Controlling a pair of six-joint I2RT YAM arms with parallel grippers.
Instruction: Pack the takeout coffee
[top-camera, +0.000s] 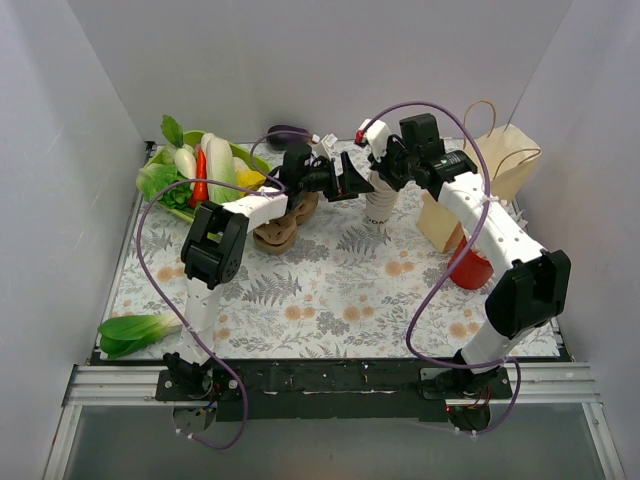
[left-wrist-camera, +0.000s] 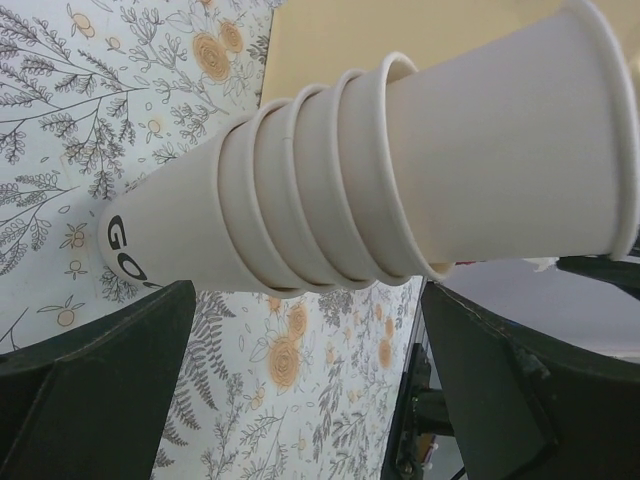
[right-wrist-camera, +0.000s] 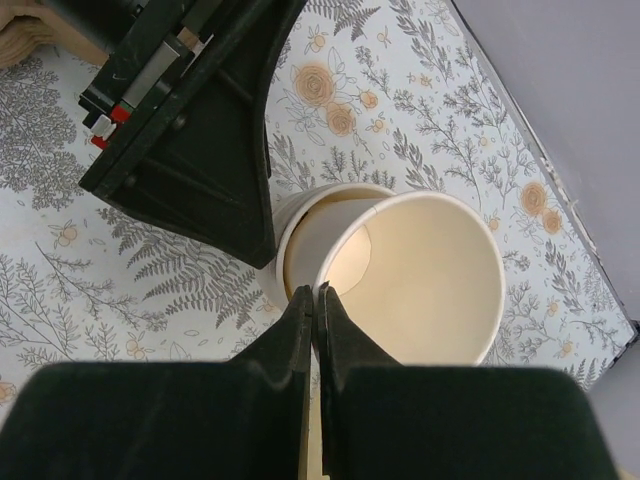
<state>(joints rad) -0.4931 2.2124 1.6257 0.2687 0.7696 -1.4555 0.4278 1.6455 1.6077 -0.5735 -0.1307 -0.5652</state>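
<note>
Right gripper (right-wrist-camera: 316, 293) tight on top cup (right-wrist-camera: 432, 272)

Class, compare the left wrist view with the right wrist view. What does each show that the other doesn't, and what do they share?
Only the left wrist view: the stack of cups from the side, its nested rims, dark letters on the lowest cup, and a tan surface behind. Only the right wrist view: the top cup's empty inside, with the right gripper shut on its rim. Both: the cream cups, the open left gripper beside them, and the floral tablecloth.
</note>
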